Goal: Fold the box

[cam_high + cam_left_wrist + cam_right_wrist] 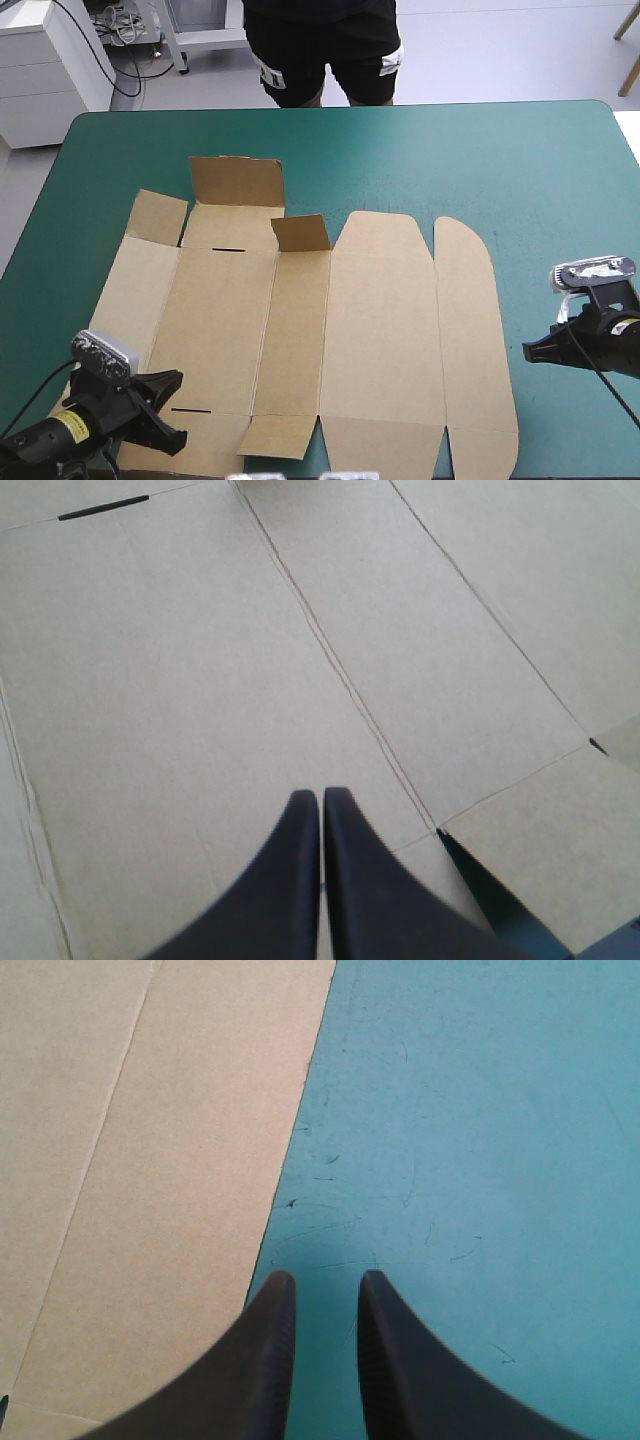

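The flat brown cardboard box sheet lies on the teal-green bench, under the closed left fingers and beside the narrowly parted right fingers. Probably light and stiff; grip a flap edge.

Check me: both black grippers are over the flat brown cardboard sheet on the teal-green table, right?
Only the left gripper is over the flat brown cardboard box; the right gripper is over the bare teal-green cover beside the box's edge, as the right wrist view shows.
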Controlling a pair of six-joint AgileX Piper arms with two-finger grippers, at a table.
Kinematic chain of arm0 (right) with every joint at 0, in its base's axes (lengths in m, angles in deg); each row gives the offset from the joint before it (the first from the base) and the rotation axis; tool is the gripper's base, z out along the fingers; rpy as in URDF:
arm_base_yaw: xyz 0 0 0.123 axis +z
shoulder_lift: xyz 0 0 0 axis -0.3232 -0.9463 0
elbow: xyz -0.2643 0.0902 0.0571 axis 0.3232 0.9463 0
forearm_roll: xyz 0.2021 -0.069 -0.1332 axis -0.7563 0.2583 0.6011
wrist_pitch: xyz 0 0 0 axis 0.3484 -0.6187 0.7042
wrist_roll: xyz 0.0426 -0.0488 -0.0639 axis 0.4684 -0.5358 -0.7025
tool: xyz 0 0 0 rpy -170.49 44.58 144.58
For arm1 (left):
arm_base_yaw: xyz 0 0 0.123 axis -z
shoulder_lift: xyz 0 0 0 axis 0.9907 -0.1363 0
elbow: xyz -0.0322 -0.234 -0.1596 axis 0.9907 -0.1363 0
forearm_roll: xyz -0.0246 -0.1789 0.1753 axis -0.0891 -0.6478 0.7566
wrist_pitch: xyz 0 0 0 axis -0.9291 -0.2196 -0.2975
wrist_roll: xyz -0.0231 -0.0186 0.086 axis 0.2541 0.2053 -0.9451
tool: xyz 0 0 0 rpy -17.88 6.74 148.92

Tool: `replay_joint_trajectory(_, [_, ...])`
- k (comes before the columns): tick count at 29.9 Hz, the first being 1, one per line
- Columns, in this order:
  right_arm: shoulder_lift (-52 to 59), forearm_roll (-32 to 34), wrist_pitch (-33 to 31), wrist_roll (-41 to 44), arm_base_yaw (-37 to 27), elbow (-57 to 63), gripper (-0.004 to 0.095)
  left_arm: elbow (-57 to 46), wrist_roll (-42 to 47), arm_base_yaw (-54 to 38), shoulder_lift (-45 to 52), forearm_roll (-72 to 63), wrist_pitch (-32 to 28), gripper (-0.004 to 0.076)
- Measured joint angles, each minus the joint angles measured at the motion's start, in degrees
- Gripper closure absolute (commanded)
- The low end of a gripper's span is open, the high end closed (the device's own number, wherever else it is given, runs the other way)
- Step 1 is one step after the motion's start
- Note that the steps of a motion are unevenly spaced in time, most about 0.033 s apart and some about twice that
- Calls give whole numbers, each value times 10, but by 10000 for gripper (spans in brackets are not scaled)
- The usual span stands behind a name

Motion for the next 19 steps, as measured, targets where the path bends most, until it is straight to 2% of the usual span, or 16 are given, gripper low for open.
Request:
replay_joint_trajectory(9, [0, -1, 5, 1, 0, 0, 817, 82, 0, 0, -156, 0, -42, 731])
replay_joint_trajectory(16, [0, -1, 5, 1, 0, 0, 819, 150, 26, -4, -293, 14, -71, 731])
replay_joint_trajectory(19, [0, -1, 4, 1, 0, 0, 821, 190, 29, -37, -347, 15, -82, 731])
